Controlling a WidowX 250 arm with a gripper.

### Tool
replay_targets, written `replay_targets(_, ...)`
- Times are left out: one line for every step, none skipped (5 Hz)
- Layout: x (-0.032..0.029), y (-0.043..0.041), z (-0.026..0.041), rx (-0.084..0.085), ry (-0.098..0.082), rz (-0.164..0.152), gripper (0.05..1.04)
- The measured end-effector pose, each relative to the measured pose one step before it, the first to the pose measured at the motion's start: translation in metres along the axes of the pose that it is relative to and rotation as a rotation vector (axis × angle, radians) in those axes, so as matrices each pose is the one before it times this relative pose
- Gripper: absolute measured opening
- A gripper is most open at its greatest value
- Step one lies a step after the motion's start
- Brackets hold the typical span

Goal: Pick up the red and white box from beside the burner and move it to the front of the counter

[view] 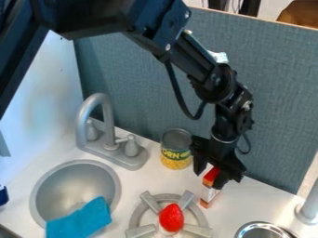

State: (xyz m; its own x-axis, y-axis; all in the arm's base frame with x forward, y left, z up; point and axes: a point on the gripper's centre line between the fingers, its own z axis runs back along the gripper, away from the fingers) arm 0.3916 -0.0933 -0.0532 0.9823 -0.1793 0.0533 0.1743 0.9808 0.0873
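Over the right part of the counter hangs the black gripper [212, 177], pointing down, its two fingers open and just reaching the top of a small red-and-white box [209, 192]. The box is upright and its upper part is partly hidden by the fingers. Its lower end is near or on the counter behind the stove burner. Just left of the gripper stands a can of corn [175, 149]. A red strawberry [171, 217] sits on the grey burner [138, 214], in front and to the left of the box.
A round sink [46, 185] lies at the left with a blue cloth [81, 220] over its front edge. Behind it rises a grey faucet [104, 118]. A metal bowl [261, 230] is at the lower right, beside a grey post [308, 212]. A blue-grey panel [273, 97] bounds the back.
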Motion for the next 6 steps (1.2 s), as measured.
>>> replay_targets(-0.00055,-0.00011,-0.00084,-0.0006,-0.0015,-0.0004,0.423)
replay_targets(-0.0046,-0.00259,0.0004,-0.019,0.0016,0.0095,0.393)
replay_targets(-0.0051,-0.00466,0.0088,-0.0405,-0.0017,-0.0017,0.393)
replay_targets(-0.00209,-0.00418,0.02089,-0.0384,-0.0314,-0.0055,0.393)
replay_targets(-0.01495,-0.0011,0.01207,-0.0074,0.0068,0.006,0.393)
replay_targets(-0.02126,-0.00985,0.00421,0.0103,0.0471,-0.0271,0.393)
